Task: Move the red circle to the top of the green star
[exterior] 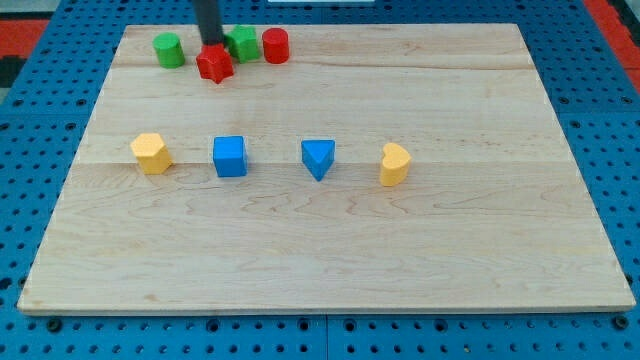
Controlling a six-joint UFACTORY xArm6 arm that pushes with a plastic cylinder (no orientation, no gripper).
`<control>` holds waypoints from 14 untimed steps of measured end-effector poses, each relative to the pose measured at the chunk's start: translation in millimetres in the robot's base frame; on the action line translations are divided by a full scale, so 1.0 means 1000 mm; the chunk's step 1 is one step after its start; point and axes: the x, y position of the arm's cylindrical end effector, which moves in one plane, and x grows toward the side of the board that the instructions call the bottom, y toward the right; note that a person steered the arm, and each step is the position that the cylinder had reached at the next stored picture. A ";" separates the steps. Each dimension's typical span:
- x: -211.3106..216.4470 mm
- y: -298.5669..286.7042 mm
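Observation:
The red circle (275, 46) stands near the view's top edge of the wooden board, just right of the green star (242, 44). My tip (211, 44) comes down from the view's top and ends just left of the green star, right behind the red star (214, 64), which it seems to touch. The rod hides part of the green star's left side. The red circle is to the right of my tip, with the green star between them.
A green circle (168, 50) stands left of my tip. Across the board's middle lie a yellow block (151, 153), a blue cube (229, 156), a blue triangle (318, 158) and a yellow heart-like block (394, 164). The board's (330, 250) top edge is close behind the upper blocks.

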 end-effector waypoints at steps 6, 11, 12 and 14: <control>0.006 0.101; 0.071 0.253; 0.064 0.279; 0.041 0.297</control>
